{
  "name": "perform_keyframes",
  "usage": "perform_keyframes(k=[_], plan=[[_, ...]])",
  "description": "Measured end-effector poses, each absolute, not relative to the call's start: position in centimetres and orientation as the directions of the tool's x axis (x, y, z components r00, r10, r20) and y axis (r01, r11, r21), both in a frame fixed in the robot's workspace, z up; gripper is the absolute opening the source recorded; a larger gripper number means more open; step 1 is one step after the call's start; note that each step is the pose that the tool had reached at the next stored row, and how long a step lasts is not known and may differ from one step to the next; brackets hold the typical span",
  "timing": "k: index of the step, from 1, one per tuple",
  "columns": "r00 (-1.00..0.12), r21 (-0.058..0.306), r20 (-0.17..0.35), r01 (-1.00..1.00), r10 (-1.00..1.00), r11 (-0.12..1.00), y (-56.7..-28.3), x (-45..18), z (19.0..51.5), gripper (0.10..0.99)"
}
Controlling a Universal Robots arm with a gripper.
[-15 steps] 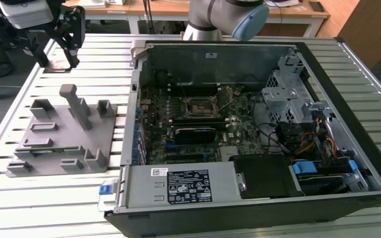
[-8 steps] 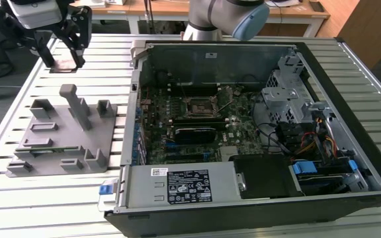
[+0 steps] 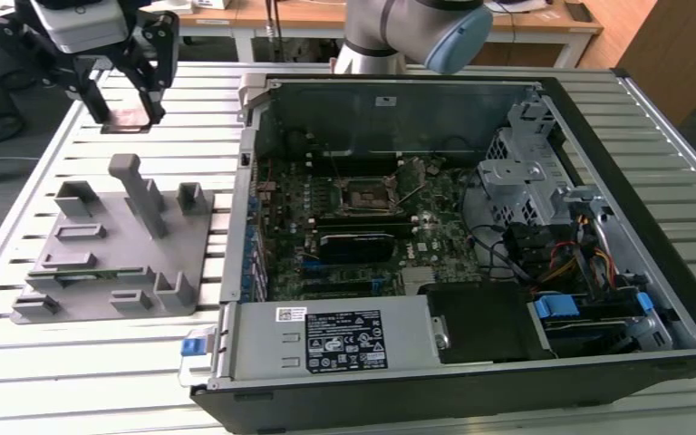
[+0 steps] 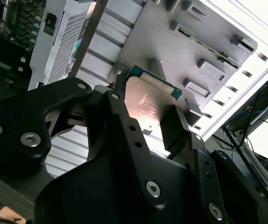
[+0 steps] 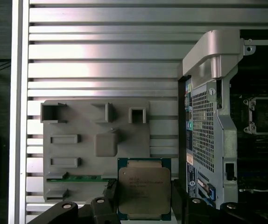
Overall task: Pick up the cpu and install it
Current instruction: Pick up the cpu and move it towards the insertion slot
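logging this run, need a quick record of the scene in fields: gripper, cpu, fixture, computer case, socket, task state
gripper: shut on the cpu, gripping two opposite edges
cpu: held clear of the table, metal top facing both wrist cameras
fixture: grey, on the slatted table, at the exterior view's left of the case
case: lying open on the table, board exposed
socket: on the board inside the case, apart from the cpu
task state: cpu picked up, not installed

Slatted aluminium table [image 3: 94,372], grey fixture plate [image 3: 130,263] at the exterior view's left, open computer case [image 3: 445,403] beside it at the right.
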State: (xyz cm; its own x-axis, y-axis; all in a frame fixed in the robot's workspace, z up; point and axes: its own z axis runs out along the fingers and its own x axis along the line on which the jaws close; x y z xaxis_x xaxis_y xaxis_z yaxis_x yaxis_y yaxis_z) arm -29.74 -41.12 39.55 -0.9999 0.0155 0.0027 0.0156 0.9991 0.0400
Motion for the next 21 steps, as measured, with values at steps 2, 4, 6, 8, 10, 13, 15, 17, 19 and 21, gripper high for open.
perform_keyframes(k=[2,4,6,8,10,13,15,17,19,21], plan=[[-1.0,0.04,0.003,0.016,0.016,0.999,-41.1,-29.5,39.5,0.541],[-1.0,0.04,0.003,0.016,0.016,0.999,-41.1,-29.3,39.5,0.541],[-1.0,0.04,0.003,0.016,0.016,0.999,-41.1,-29.1,39.5,0.541],[-1.0,0.04,0.003,0.016,0.015,0.999,-41.1,-28.8,39.5,0.541],[-1.0,0.04,0.003,0.016,0.015,0.999,-41.1,-28.6,39.5,0.541],[-1.0,0.04,0.003,0.016,0.015,0.999,-41.1,-28.2,39.5,0.541],[-1.0,0.04,0.003,0.016,0.016,0.999,-41.1,-27.9,39.5,0.541],[-1.0,0.04,0.003,0.016,0.016,0.999,-41.1,-27.6,39.5,0.541],[-1.0,0.04,0.003,0.016,0.016,0.999,-41.1,-27.3,39.5,0.541],[-1.0,0.04,0.003,0.016,0.016,0.999,-41.1,-27.0,39.5,0.541]])
